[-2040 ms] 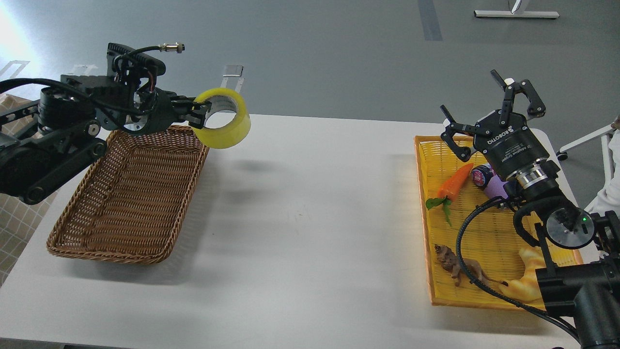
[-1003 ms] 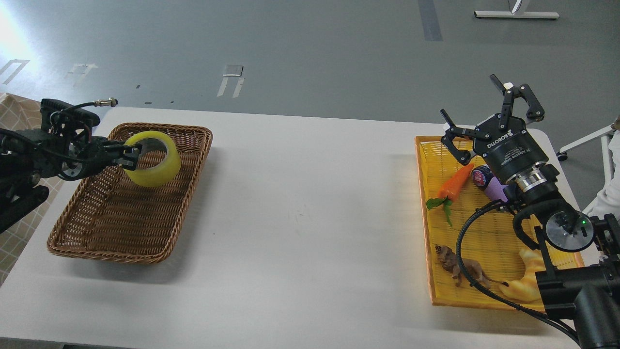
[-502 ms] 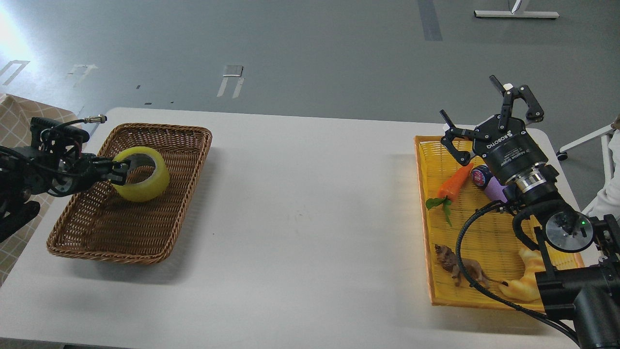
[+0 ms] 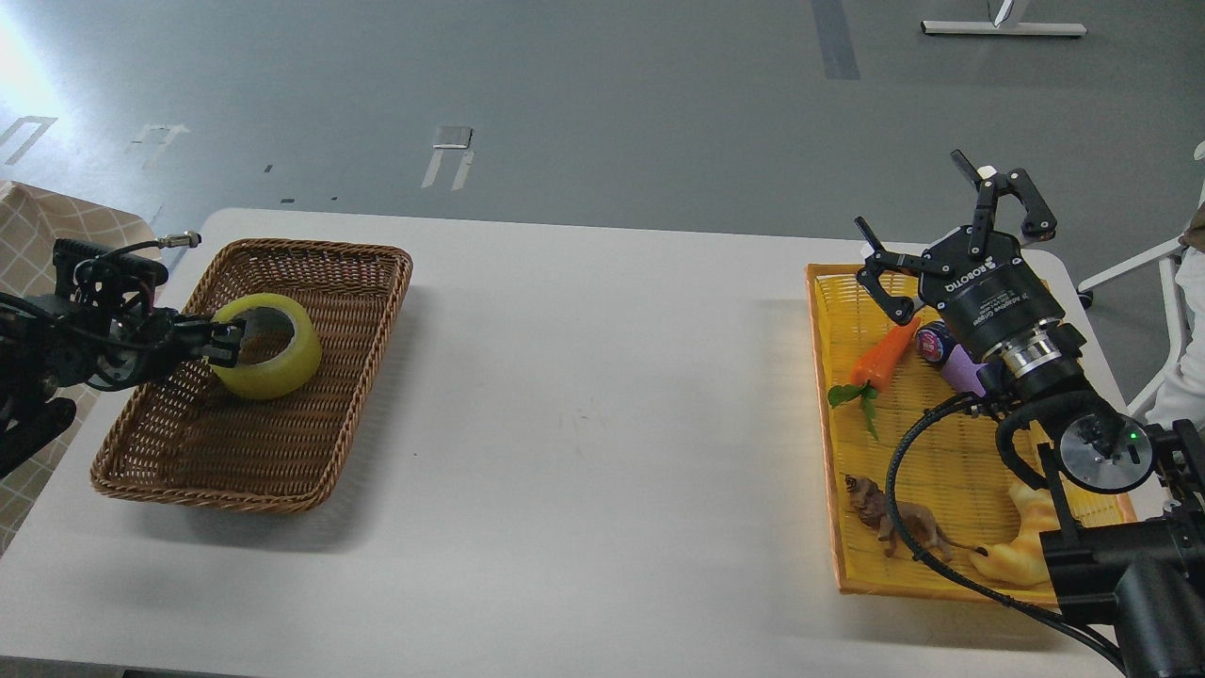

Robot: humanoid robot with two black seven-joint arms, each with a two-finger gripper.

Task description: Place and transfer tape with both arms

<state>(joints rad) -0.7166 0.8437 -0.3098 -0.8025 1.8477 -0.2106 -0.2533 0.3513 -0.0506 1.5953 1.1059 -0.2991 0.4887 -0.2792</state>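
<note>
Inside the brown woven wicker basket (image 4: 264, 428) at the left end of the white table (image 4: 584, 414), the wide roll of translucent yellow packing tape (image 4: 268, 360) lies in the far half, its grey-white core opening facing up and toward the left. The left black two-finger gripper (image 4: 224, 341) reaches in over the basket's left rim, its fingers clamped on the near-left wall of the roll, one finger at the outer face and one inside the core opening. The black left arm (image 4: 56, 344), draped with cables, comes in from the left edge over a patch of beige checked cloth (image 4: 38, 235).

At the right end of the table, well apart from the basket, the right black gripper marked ROBOTIQ (image 4: 941, 221) hangs above the far end of a flat yellow plastic tray (image 4: 833, 471), its two fingers spread wide and holding nothing. In the tray lie an orange toy carrot with green leaves (image 4: 880, 363), a purple object with a red-and-dark round end (image 4: 946, 350) partly hidden by the gripper's body, a small brown lion figure (image 4: 890, 523) and a yellow croissant-shaped toy (image 4: 1021, 546) at the near end, partly behind the right arm (image 4: 1101, 527). Grey floor lies beyond the table.
</note>
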